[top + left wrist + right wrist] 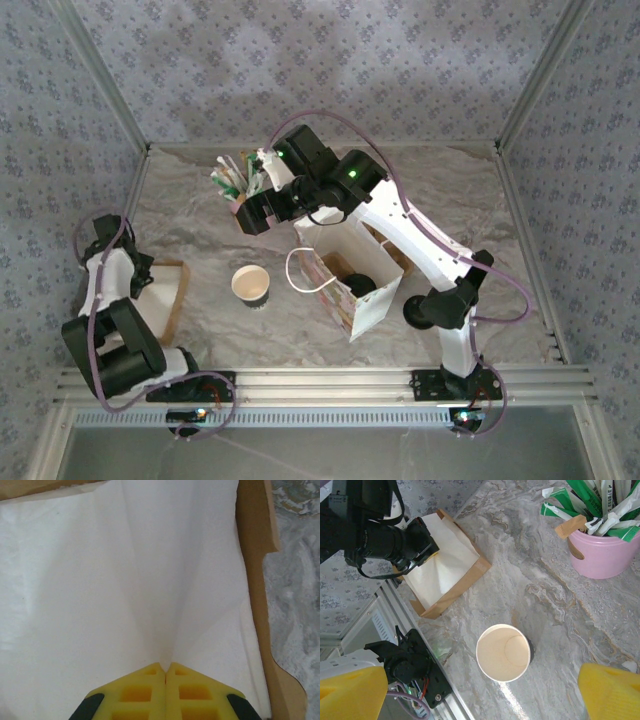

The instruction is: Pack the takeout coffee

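Note:
An empty paper coffee cup [250, 284] stands upright on the marble tabletop, left of the open white paper bag [352, 262]. In the right wrist view the cup [503, 652] sits below and between the widely spread yellow fingers of my right gripper [481, 682], which holds nothing. My right gripper [260, 210] hovers high beside the pink holder. My left gripper [165, 669] is shut, pinching a raised fold of a white napkin [150, 580] that lies in a brown cardboard tray [255, 580]. In the top view the left gripper [150, 280] is over that tray [175, 300].
A pink holder [605, 555] full of green and white packets and sticks stands at the back [235, 185]. Something dark lies inside the bag [360, 287]. Bag handles [300, 270] loop toward the cup. The aluminium rail [320, 385] runs along the near edge.

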Tool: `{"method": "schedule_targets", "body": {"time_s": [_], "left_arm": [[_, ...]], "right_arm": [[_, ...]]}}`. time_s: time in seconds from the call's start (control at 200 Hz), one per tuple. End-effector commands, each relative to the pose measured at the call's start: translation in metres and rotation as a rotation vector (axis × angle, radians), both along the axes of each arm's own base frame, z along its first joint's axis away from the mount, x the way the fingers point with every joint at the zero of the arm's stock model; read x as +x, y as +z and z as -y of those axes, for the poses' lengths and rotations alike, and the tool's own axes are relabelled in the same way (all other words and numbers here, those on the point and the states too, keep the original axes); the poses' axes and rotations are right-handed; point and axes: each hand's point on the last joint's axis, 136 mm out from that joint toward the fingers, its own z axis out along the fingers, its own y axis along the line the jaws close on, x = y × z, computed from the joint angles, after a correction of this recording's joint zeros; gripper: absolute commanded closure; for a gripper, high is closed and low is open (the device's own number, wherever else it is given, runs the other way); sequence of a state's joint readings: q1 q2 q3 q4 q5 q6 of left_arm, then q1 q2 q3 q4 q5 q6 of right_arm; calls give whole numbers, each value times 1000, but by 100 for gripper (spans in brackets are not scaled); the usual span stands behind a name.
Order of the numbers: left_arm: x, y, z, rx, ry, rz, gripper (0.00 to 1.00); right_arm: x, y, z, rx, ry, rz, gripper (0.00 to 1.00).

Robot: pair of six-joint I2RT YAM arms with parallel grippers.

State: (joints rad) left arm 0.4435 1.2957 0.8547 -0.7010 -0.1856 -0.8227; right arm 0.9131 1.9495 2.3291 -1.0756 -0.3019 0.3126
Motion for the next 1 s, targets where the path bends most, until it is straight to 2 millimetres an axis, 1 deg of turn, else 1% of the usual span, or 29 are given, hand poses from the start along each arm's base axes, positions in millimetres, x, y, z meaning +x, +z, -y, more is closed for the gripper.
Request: {"method": "schedule_targets", "body": {"time_s": [0.0,0.37,0.475,0.63,0.849,0.994], "left_arm": [[-3,18,4,-10,-24,17,100],[-2,72,20,-3,-96,146,100],[5,87,28,-19,-137,191,100],[19,114,47,-38,-247,263,100],[35,150,79,-40,-413,318,100],[43,174,108,-60,-536,370,100]], "right_arm": [[-6,3,1,-11,18,16,0],[-8,8,1,-1,25,25,0],[-11,11,1,2,34,36,0],[-15,16,2,7,58,83,0],[-21,32,4,57,98,156,0],[-24,47,9,93,117,227,0]]}}
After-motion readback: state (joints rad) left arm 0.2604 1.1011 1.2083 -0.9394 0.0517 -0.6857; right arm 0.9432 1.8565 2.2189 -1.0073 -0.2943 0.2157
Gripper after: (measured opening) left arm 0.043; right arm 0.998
